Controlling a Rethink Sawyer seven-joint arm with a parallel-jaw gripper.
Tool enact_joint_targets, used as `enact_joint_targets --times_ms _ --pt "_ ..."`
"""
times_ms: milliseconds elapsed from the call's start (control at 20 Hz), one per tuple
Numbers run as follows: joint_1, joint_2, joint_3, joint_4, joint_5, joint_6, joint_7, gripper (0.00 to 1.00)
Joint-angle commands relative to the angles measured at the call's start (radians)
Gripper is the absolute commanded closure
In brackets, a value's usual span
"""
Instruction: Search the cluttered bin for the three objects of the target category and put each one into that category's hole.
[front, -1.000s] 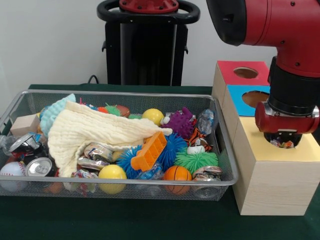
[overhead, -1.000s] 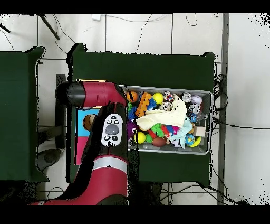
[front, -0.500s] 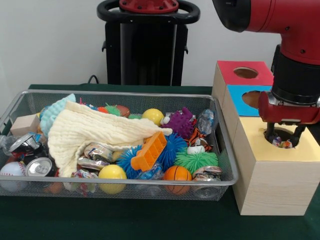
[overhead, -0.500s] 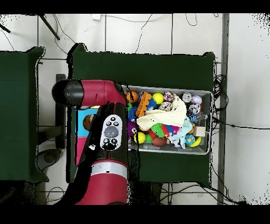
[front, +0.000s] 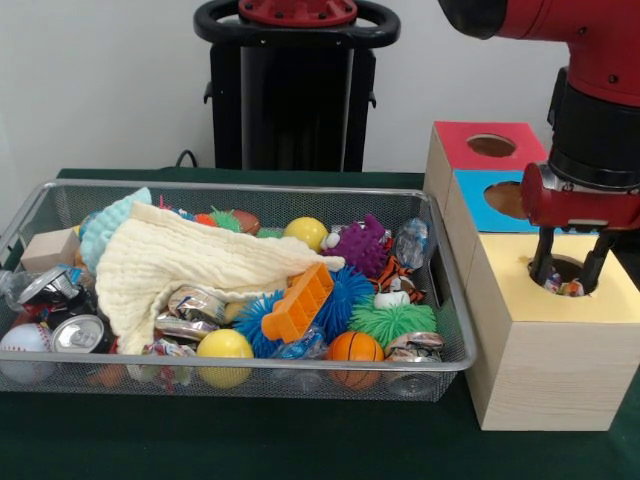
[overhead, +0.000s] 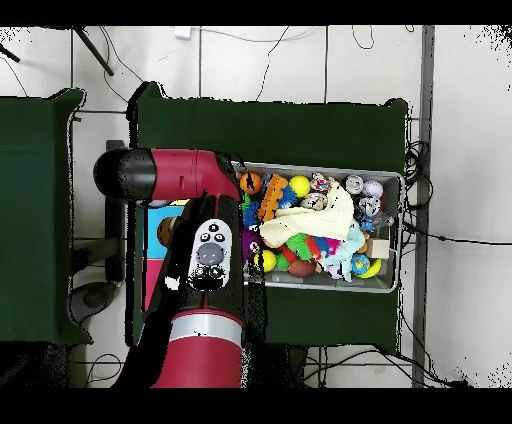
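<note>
Crumpled item (front: 570, 288) below gripper (front: 568, 272), seemingly apart

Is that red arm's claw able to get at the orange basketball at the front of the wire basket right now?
Probably yes. The basketball lies on top of the pile against the basket's near wall, with nothing over it. The gripper is open and empty above the yellow box's hole, so it would have to travel across first.

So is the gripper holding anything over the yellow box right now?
No: in the front view the gripper stands open and empty above the yellow box's hole, where crumpled wrappers already lie inside.
</note>
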Motion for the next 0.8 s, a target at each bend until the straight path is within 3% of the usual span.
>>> enact_joint_targets --times_ms 50,800 --pt "-0.023 -0.062 0.013 -0.006 0.038 0.138 0.213 0.00" --pt "-0.093 -0.123 0.022 -0.084 0.060 0.316 0.166 0.00"
